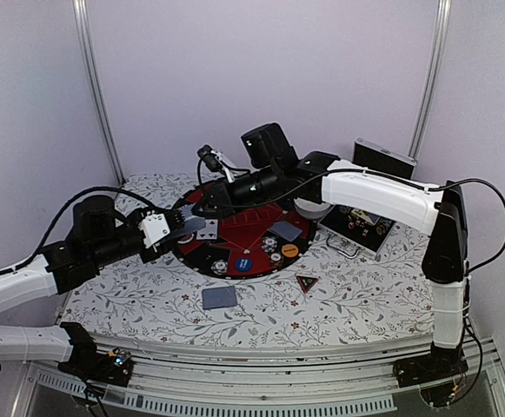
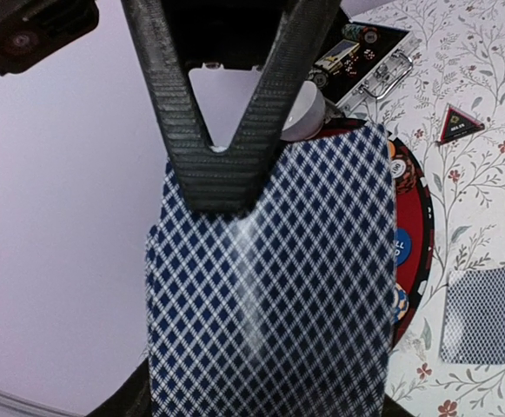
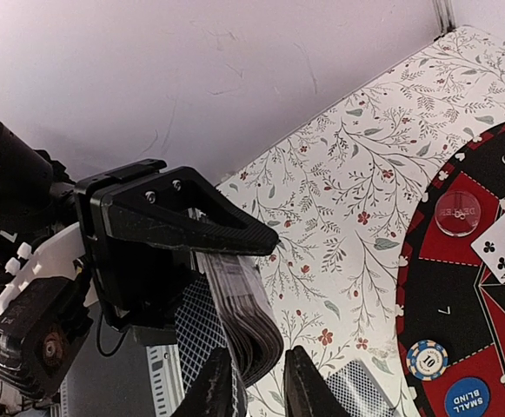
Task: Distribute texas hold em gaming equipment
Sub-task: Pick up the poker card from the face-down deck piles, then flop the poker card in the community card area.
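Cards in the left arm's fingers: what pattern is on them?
Cards: navy-and-white diamond lattice, best in left wrist view.

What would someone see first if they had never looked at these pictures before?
Most likely the fat deck of cards with blue diamond backs, pinched in the left gripper and filling its camera's view, with the right gripper poised at the deck's edge. Next comes the round red-and-black mat in the middle of the flowery table, dotted with chips, and one card lying face down nearer the arms.
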`<state>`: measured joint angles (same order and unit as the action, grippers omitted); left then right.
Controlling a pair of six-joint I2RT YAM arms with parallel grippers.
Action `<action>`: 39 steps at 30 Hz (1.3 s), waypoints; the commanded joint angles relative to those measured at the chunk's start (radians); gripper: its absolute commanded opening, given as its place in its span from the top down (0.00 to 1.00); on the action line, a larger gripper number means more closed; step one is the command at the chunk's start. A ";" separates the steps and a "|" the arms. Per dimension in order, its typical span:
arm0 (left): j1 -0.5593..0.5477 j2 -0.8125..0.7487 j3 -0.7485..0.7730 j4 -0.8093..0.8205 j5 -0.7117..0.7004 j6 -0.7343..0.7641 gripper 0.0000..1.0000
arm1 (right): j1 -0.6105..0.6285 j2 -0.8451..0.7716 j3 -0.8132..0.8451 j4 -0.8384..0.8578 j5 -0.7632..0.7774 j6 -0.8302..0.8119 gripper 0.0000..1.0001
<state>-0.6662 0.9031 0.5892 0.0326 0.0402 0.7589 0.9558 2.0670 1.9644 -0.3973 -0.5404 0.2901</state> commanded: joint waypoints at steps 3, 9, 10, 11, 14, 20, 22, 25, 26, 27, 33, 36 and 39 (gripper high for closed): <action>0.011 0.002 0.000 0.035 -0.002 -0.001 0.48 | 0.007 -0.053 0.014 -0.006 0.002 -0.001 0.78; 0.011 -0.001 -0.001 0.035 -0.004 -0.001 0.48 | 0.007 -0.063 0.010 -0.010 0.001 0.001 0.98; 0.011 -0.001 -0.002 0.036 -0.004 -0.001 0.47 | 0.007 -0.064 0.007 -0.013 0.002 0.001 0.98; 0.011 -0.001 -0.001 0.035 -0.005 -0.001 0.47 | 0.006 -0.068 0.006 -0.014 0.004 0.000 0.98; 0.012 -0.002 0.000 0.032 -0.004 -0.001 0.47 | 0.007 -0.087 -0.002 -0.017 0.002 -0.008 0.99; 0.011 -0.001 0.002 0.028 -0.009 -0.004 0.47 | 0.007 -0.168 -0.025 -0.010 -0.005 -0.040 0.99; 0.011 -0.003 0.004 0.027 -0.010 -0.006 0.47 | 0.004 -0.197 -0.036 -0.002 -0.013 -0.050 0.99; 0.011 -0.008 0.007 0.027 -0.011 -0.011 0.47 | -0.006 -0.227 -0.055 0.014 -0.012 -0.051 0.99; 0.011 -0.010 0.007 0.027 -0.012 -0.014 0.47 | -0.013 -0.238 -0.065 0.021 -0.002 -0.051 0.99; 0.011 -0.010 0.011 0.026 -0.012 -0.017 0.47 | -0.021 -0.250 -0.076 0.026 0.014 -0.053 0.99; 0.015 0.009 0.024 0.023 -0.065 -0.033 0.45 | -0.101 -0.346 -0.167 0.108 0.207 -0.054 0.99; 0.022 0.016 0.042 0.019 -0.091 -0.048 0.45 | -0.106 -0.360 -0.222 0.182 0.467 -0.120 0.99; 0.023 0.007 0.051 0.016 -0.108 -0.054 0.45 | -0.107 -0.298 -0.235 0.250 0.653 -0.255 0.99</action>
<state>-0.6556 0.9165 0.6010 0.0360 -0.0250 0.7296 0.8486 1.7248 1.7592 -0.2672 -0.2031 0.1909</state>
